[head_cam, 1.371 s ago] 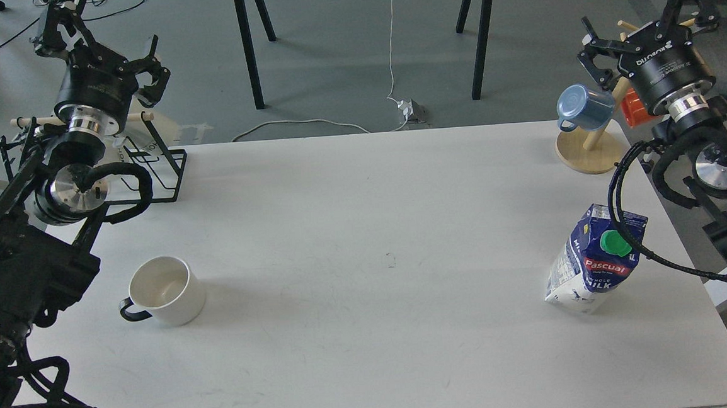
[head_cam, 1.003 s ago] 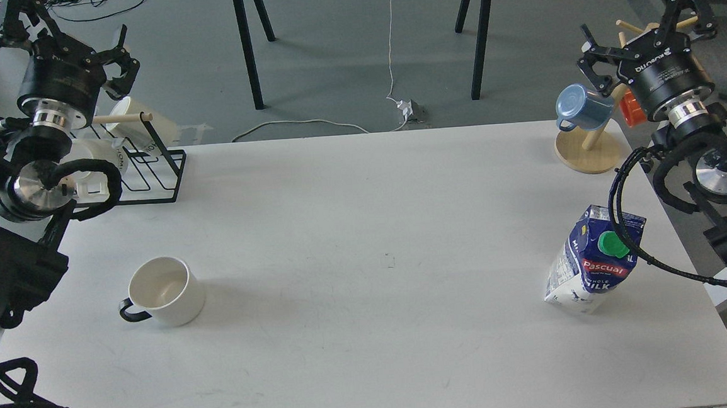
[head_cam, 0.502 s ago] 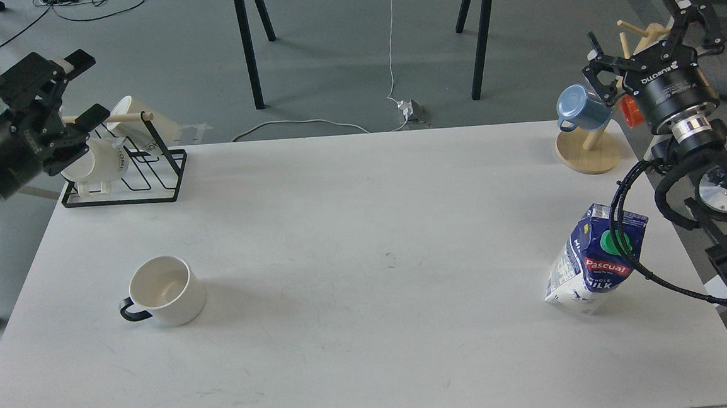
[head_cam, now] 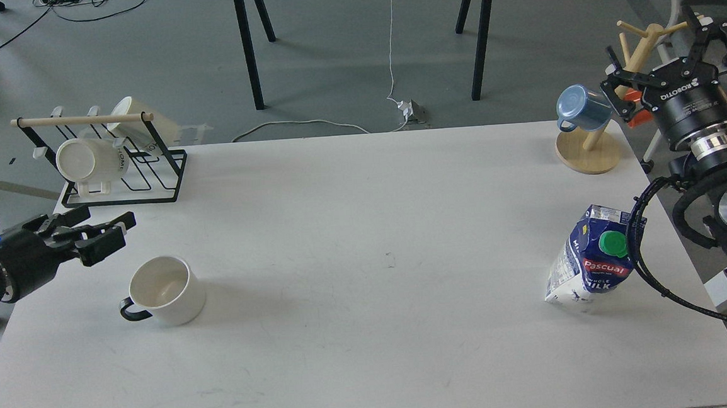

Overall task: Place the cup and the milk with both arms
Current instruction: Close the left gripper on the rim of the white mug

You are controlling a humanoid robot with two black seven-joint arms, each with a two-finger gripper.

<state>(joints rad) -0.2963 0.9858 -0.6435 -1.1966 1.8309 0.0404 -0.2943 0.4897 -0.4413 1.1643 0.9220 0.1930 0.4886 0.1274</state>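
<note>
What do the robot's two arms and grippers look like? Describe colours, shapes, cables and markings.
Both are black. The right gripper has two jointed fingers on a round body lettered ROBOTIQ, then a silver ring and looping black cables. The left gripper has two blocky fingers on a round black body with a small blue light.

Milk carton (head_cam: 590,263), near the table's right edge: red band below the green cap reads "Pascual"; beneath it, "WHOLE MILK" in white on blue, partly cut off by the carton's edge. Right gripper (head_cam: 671,51), past the far right corner: body printed "ROBOTIQ", seen upside down. White mug (head_cam: 91,160) in the rack at the far left corner: lettering ending "OME", remainder hidden.
</note>
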